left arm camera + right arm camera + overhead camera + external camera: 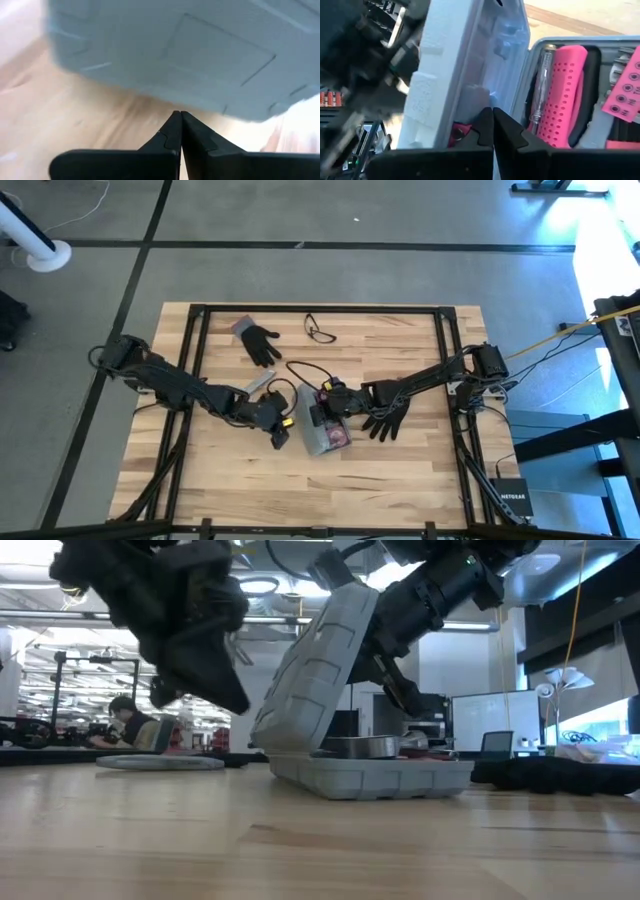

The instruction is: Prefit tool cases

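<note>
Wooden slat table ringed by a black frame, standing on a grey floor. One blue-grey tool case lies near the table's centre, well clear of every edge, its long axis running from the far side toward the near side. The case is half open: the base lies flat, and the lid stands tilted up along the long edge facing the left arm. Pink-handled tools fill the base. Left gripper, fingers pressed together, is just outside the lid's ribbed outer face. Right gripper, fingers likewise together, is at the lid's inner side. Two black gloves: one toward the far edge, one beneath the right arm. One pair of glasses lies near the far edge. Bare wood is open toward the near edge.
</note>
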Controlling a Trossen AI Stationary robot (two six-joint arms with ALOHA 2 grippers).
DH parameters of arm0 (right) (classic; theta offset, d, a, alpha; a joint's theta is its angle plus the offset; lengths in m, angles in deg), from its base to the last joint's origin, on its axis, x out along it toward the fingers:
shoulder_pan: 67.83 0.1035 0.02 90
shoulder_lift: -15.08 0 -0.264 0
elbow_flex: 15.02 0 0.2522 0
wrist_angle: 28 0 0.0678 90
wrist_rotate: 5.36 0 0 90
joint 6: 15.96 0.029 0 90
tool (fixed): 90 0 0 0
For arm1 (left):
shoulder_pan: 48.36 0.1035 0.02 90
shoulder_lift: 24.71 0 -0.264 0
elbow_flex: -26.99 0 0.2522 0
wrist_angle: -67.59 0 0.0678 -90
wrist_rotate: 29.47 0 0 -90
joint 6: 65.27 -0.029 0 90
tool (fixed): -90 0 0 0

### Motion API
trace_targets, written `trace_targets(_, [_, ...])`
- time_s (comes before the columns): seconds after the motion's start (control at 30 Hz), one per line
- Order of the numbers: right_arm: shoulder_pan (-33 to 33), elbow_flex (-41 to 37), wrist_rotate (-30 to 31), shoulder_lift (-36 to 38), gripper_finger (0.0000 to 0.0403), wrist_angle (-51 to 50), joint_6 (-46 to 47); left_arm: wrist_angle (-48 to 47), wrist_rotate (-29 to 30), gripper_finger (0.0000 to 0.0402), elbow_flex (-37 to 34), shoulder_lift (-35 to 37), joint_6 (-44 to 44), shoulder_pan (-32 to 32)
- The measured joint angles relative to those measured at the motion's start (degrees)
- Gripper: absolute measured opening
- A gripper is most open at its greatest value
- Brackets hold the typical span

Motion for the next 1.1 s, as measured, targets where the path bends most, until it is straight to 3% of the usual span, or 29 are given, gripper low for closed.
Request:
trace_targets(0.13, [0.00, 0.16, -0.09, 0.00, 0.0000, 0.53, -0.11, -14.18, 3.37, 0.0000, -0.02, 5.71, 0.25, -1.18])
trace_targets(0.33, [0.81, 2.41, -0.93, -0.02, 0.0000, 0.64, -0.41, -26.99, 15.48, 0.0000, -0.10, 14.01, 4.86, -4.20])
trace_targets(0.63, [0.81, 7.90, -6.00, -5.69, 0.0000, 0.82, -2.12, -27.48, 20.74, 0.0000, -0.11, 18.57, 8.37, -4.87])
trace_targets(0.97, [1.18, 15.79, -11.30, -14.33, 0.0000, -4.89, -5.16, -27.49, 21.82, 0.0000, -0.13, 18.57, 9.08, -5.08])
trace_targets(1.1, [1.58, 16.29, -11.99, -16.50, 0.0000, -1.57, -4.56, -27.40, 22.00, 0.0000, -0.15, 18.53, 9.22, -5.08])
